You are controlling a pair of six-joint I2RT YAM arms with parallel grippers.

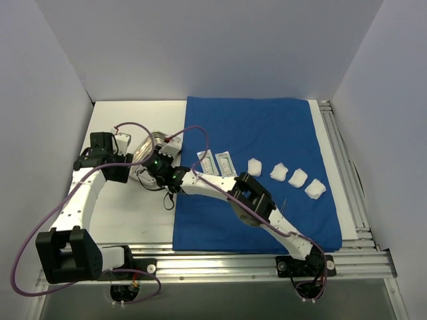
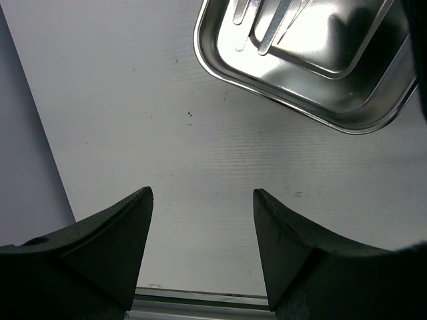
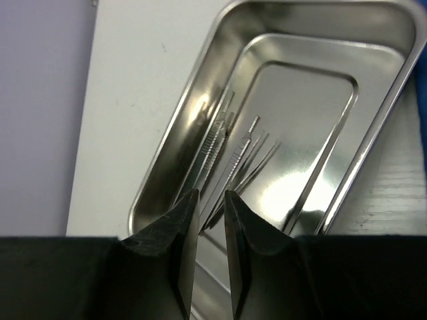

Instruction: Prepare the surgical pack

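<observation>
The royal-blue drape (image 1: 267, 133) lies spread flat on the right half of the table. On it sit two white sachets (image 1: 217, 163) and a row of several white gauze wads (image 1: 287, 176). Left of the drape, on the bare table, is the steel tray (image 1: 148, 150) (image 3: 173, 127) with thin metal instruments (image 3: 233, 160) (image 2: 267, 27) lying in it. My right gripper (image 3: 211, 193) (image 1: 160, 163) hangs just over the tray's near end, its jaws a narrow gap apart, nothing between them. My left gripper (image 2: 202, 193) (image 1: 123, 168) stands open over bare table beside the tray (image 2: 347, 113).
White walls close in the table at the back and on both sides. A metal rail (image 1: 267, 263) runs along the near edge, and another (image 1: 343, 173) along the right side. Purple cables (image 1: 193, 133) loop over the tray area.
</observation>
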